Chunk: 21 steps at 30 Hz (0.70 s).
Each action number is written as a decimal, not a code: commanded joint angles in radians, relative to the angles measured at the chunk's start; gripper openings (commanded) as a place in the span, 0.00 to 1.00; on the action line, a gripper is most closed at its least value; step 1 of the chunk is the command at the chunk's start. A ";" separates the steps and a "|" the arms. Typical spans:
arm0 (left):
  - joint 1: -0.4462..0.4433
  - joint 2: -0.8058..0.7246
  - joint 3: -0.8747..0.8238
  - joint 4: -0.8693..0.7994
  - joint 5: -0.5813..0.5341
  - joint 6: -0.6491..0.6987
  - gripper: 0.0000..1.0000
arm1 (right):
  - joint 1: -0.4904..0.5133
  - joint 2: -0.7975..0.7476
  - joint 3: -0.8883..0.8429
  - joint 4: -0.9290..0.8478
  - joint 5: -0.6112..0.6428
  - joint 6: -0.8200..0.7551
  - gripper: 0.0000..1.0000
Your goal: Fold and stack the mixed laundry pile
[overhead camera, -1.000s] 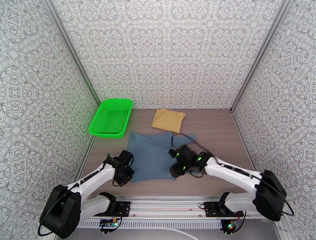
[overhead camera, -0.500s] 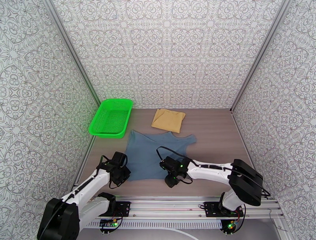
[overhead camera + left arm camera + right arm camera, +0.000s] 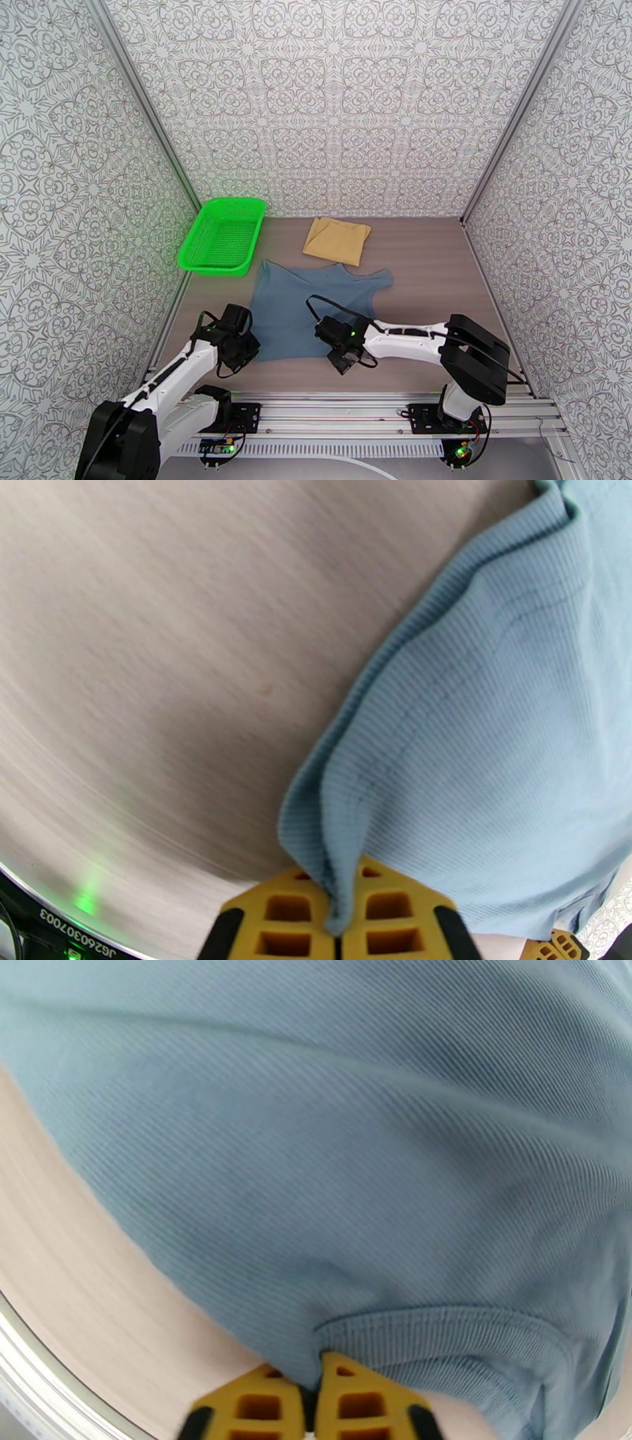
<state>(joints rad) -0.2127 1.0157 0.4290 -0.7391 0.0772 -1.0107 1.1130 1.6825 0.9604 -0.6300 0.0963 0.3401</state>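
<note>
Both my arms stretch low over the table [image 3: 430, 272]. My left gripper [image 3: 340, 913] pinches the top [image 3: 304, 308] at its near left corner; my right gripper [image 3: 310, 1402] pinches its near underarm.

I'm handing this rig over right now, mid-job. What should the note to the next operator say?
Left gripper: shut on the near-left hem corner of the tank top.
Right gripper: shut on its near underarm.
The tank top lies flat, unfolded, on the table; mustard cloth behind it, green basket far left.
Done: mustard cloth looks folded.
Left: fold the tank top, stack both.
</note>
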 commanded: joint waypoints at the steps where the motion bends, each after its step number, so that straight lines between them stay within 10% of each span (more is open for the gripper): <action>1: 0.022 -0.037 0.009 -0.061 -0.032 0.036 0.00 | 0.027 -0.022 -0.014 -0.071 -0.004 0.004 0.00; 21: 0.114 0.071 0.185 -0.079 0.045 0.148 0.00 | 0.018 0.031 0.136 -0.186 0.091 -0.066 0.00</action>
<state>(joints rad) -0.1188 1.0660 0.5701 -0.8108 0.1123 -0.9047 1.1351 1.6882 1.0603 -0.7681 0.1524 0.3054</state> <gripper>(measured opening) 0.045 0.049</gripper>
